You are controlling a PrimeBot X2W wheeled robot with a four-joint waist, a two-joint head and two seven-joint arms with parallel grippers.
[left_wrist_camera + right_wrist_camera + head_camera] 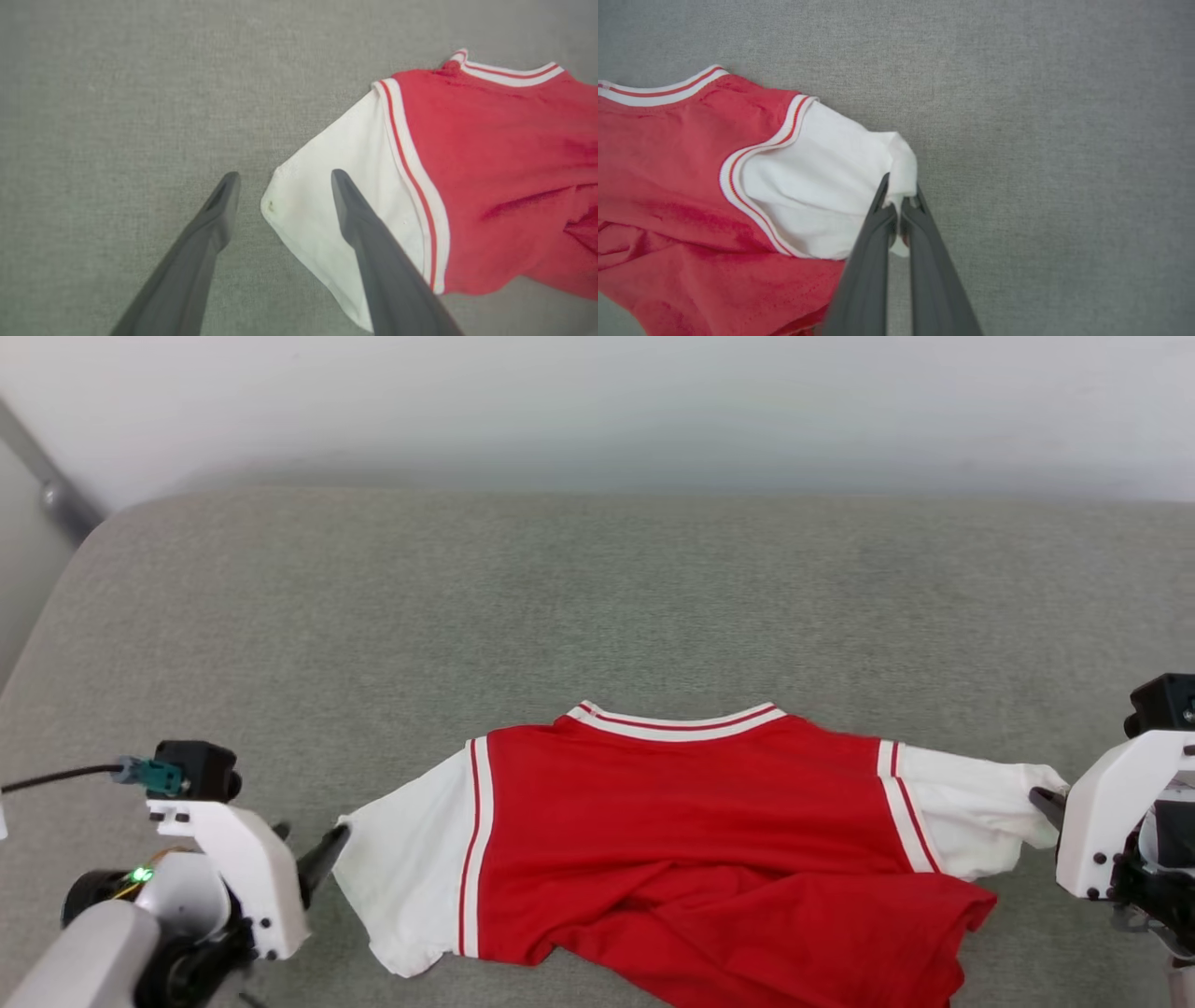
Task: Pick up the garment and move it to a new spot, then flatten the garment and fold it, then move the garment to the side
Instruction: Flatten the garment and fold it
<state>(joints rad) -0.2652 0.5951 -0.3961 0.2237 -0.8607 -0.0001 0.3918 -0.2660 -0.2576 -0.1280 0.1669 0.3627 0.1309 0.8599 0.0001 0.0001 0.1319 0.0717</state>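
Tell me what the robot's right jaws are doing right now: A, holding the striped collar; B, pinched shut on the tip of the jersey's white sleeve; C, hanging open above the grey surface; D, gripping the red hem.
B: the right wrist view shows the jaws closed with the garment's white sleeve tip pinched between them.

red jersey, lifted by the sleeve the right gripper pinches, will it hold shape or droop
Likely floppy: the garment lies rumpled, its lower part bunched in folds. Probably light: the right gripper gathers the thin sleeve in a small pinch. It may drag on the woven grey surface.
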